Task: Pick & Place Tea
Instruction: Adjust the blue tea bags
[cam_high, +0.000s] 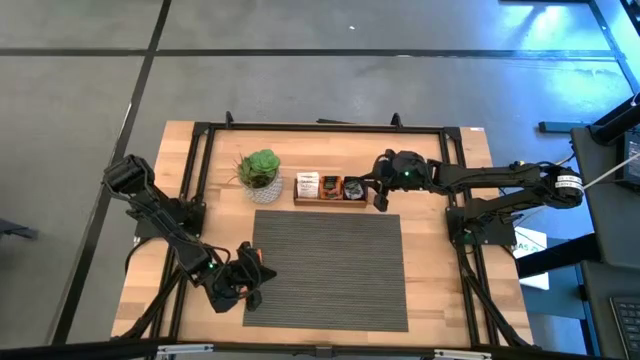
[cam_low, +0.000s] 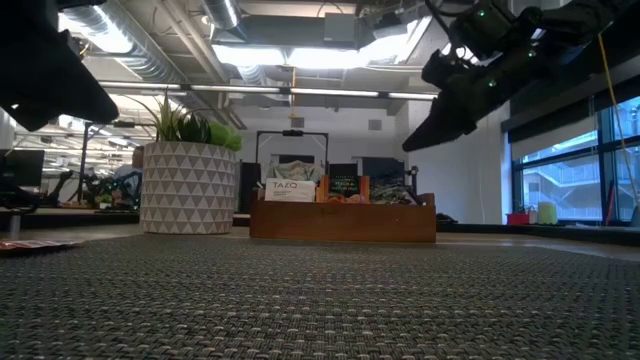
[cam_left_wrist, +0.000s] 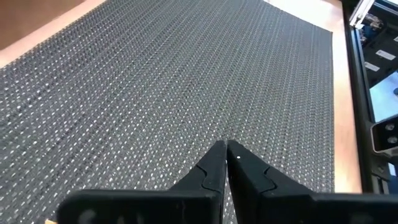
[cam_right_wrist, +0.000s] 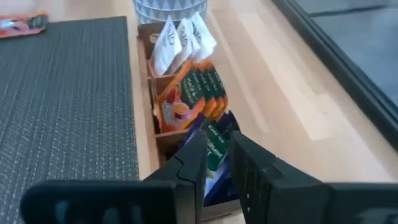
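The tea sachets stand on edge in a brown wooden tray (cam_high: 328, 199) at the mat's far edge: white ones (cam_right_wrist: 180, 37) in the left compartment, orange ones (cam_right_wrist: 185, 102) in the middle, dark ones (cam_right_wrist: 214, 142) in the right. My right gripper (cam_right_wrist: 217, 146) hangs narrowly open above the dark sachets and well clear of the tray in the low view (cam_low: 425, 125). One orange-red sachet (cam_right_wrist: 22, 23) lies flat on the table by the mat's left edge. My left gripper (cam_left_wrist: 226, 149) is shut, above the mat's near left part (cam_high: 245, 283).
A grey woven mat (cam_high: 330, 270) covers the table's middle. A green potted plant (cam_high: 260, 172) in a patterned white pot stands left of the tray. Black frame rails run along the table's left, right and far sides.
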